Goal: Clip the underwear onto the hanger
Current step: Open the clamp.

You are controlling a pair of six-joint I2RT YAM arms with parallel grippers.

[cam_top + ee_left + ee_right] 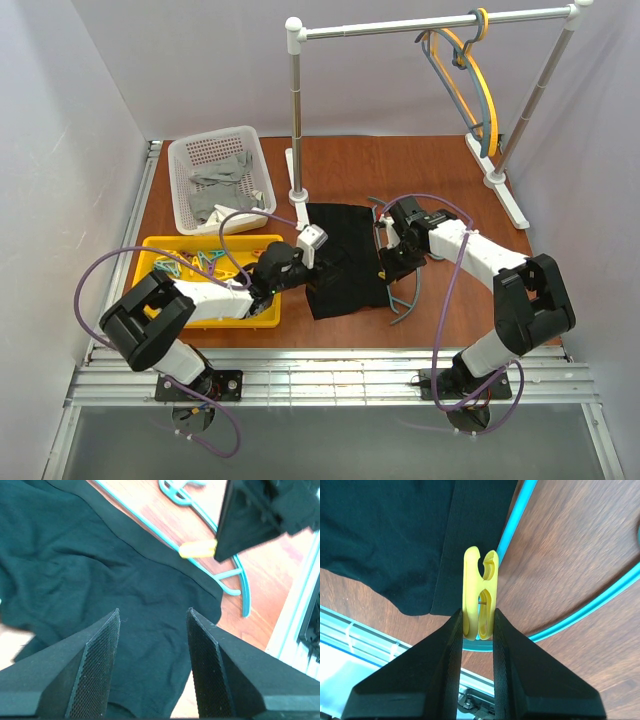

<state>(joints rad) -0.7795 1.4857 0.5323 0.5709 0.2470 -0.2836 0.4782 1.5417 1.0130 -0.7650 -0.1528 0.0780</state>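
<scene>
The black underwear (345, 258) lies flat on the brown table, mid-centre. The thin teal hanger (405, 297) lies along its right edge, partly under the waistband. My right gripper (385, 252) is shut on a yellow clothespin (480, 595), holding it just above the waistband edge and the hanger bar (512, 535). The clothespin's jaws are slightly apart and grip nothing. My left gripper (153, 611) is open and empty, hovering over the underwear (100, 580) near its lower left part. The left wrist view also shows the clothespin (197, 549), the hanger (235, 575) and the right gripper (265, 515).
A white basket (186, 158) with grey cloths stands at the back left. A yellow tray (158, 246) of clips lies under my left arm. A rack (295, 110) at the back carries a yellow hanger (455, 75) and a grey-blue one (490, 110). A metal rail runs along the near edge.
</scene>
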